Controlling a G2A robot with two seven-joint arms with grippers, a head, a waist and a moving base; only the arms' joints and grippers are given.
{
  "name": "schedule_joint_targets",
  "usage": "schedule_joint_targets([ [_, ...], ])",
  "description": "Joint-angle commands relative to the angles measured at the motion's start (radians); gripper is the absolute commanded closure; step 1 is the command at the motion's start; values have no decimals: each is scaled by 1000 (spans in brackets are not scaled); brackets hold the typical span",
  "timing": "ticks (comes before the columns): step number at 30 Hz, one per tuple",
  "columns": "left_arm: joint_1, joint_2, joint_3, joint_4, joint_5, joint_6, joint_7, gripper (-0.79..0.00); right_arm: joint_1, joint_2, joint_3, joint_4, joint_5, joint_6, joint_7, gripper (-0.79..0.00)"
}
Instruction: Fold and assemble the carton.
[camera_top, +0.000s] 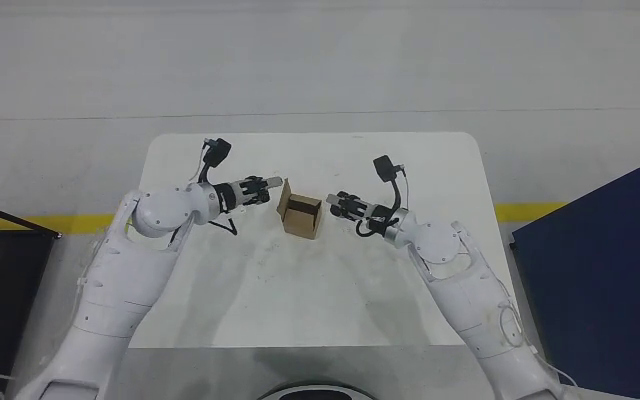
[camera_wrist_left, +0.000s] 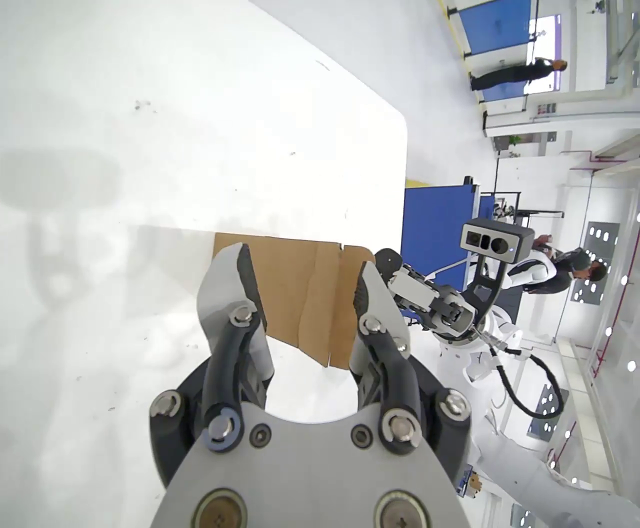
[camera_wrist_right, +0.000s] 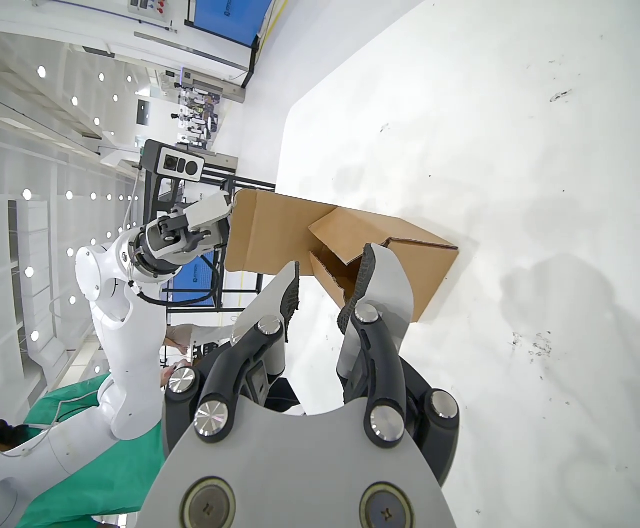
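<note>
At the middle of the surface, the carton stands between both arms. From 9 o'clock the left pincer, released, has its tips at the raised flap. The right pincer, released, sits just beside at 3 o'clock. Left arm is nearer.

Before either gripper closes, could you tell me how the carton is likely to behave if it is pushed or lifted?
The carton looks like thin, empty cardboard, so probably light; a push would likely slide it over the smooth table. Its outer flap hangs on one crease and would probably bend. Being open, its walls may skew when squeezed.
</note>
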Motion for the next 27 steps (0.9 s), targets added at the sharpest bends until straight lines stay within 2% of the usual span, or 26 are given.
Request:
schedule_joint_targets([
  [1, -8, -2, 14, 7, -1, -19, -2, -459, -2, 1, 2, -2, -2, 2, -1, -203],
  [5, -23, -4, 38, 24, 12, -34, -12, -449, -7, 2, 6, -7, -1, 6, -1, -169],
  [8, -32, -7, 56, 28, 18, -29, -8, -471, -8, 2, 6, -9, -1, 8, -1, -169],
  [15, -53, -11, 84, 41, 35, -28, -21, -357, -13, 3, 8, -6, 4, 3, -2, -172],
  [19, -64, -11, 100, 43, 57, -25, -32, -252, -12, 3, 8, -1, 6, 0, -1, -175],
  [25, -74, -8, 128, 9, 146, 13, -53, 0, -8, 3, 6, 8, 10, -2, 0, -225],
  [27, -71, -6, 133, -12, 162, 22, -65, 0, -3, 2, 3, 16, 13, -4, 4, -231],
])
